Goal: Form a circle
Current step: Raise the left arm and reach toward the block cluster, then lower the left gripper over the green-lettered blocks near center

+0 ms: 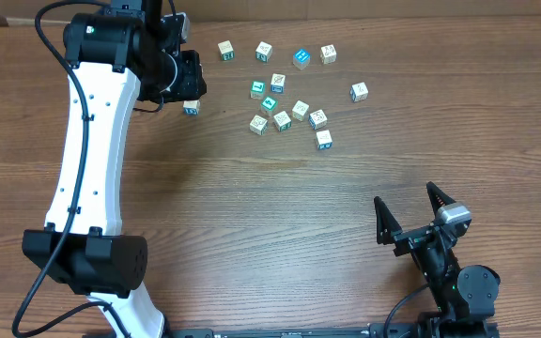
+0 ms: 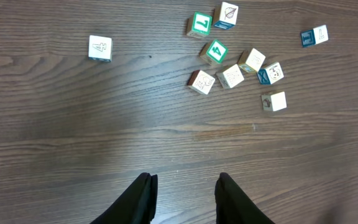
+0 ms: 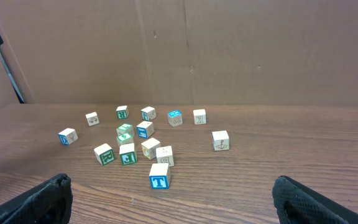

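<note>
Closest in, the left gripper [image 2: 185,180] has its jaws set at a narrow gap, nothing between them; the right gripper [image 1: 405,195] gapes wide, empty. Up-table the cubes [image 1: 282,120] lie clumped, no circle yet. I'd take the stray cube [image 2: 99,48] squarely, low, avoiding neighbours.

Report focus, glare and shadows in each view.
Overhead: sharp, evenly lit, mild sheen on the table, faint shadows by the cubes. Left wrist: cubes crisp, left hand's fingers soft-edged. Right wrist: cubes sharp, right hand's fingers blurred.
</note>
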You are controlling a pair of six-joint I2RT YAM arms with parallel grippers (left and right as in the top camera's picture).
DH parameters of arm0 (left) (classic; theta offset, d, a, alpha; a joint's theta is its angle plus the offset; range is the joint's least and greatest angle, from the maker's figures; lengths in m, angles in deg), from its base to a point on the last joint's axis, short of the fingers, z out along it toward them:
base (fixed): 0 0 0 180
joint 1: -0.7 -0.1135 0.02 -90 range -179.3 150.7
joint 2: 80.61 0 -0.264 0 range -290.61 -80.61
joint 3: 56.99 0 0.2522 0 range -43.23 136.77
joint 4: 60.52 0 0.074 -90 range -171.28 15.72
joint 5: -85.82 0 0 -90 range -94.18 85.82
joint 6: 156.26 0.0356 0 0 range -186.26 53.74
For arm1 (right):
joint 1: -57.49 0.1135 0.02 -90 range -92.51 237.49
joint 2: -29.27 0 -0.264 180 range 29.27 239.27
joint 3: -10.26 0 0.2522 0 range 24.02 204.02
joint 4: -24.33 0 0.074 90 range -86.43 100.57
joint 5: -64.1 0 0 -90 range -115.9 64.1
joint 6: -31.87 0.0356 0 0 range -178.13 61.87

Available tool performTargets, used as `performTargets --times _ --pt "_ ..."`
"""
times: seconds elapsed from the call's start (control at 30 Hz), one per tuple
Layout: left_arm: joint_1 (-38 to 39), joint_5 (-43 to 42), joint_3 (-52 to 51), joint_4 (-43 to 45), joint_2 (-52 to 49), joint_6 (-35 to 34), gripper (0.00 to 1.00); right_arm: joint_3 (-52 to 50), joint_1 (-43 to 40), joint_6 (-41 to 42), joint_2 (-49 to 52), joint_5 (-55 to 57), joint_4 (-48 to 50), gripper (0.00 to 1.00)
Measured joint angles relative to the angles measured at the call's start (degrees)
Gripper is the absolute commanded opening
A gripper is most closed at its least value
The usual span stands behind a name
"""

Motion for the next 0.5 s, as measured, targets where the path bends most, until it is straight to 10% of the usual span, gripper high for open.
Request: performTargets --times 0.5 --pt "5.2 2.3 0.3 0.3 -2.4 -5.8 0.38 0.0 0.0 0.0 0.0 0.0 0.0 1.00"
